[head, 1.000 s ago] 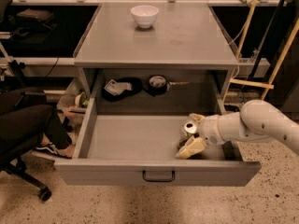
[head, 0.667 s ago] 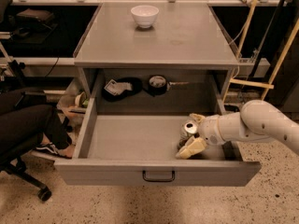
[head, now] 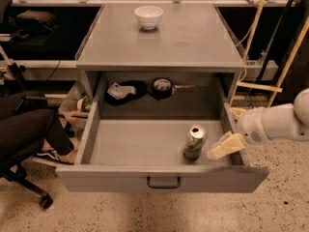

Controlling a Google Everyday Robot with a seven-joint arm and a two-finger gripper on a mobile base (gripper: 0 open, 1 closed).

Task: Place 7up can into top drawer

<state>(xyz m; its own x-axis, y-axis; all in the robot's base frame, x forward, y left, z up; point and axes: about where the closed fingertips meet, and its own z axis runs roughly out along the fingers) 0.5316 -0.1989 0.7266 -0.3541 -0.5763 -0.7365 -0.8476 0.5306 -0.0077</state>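
The 7up can (head: 194, 142) stands upright on the grey floor of the open top drawer (head: 135, 144), towards its right front. Its silver top with the pull tab faces up. My gripper (head: 231, 129) is at the drawer's right side, just right of the can and apart from it. It is open and empty, with one cream finger (head: 225, 146) pointing at the can. The white arm (head: 280, 122) comes in from the right edge. The drawer's front panel carries a small dark handle (head: 163, 182).
A white bowl (head: 148, 16) sits on the cabinet top (head: 193, 37). Dark items (head: 126, 90) and a round object (head: 163, 86) lie on the shelf behind the drawer. An office chair (head: 21, 129) and a shoe (head: 50, 154) are at the left. Wooden poles (head: 289, 57) lean at the right.
My gripper has let go of the can and drawn back to the right. The can now stands free in the drawer.
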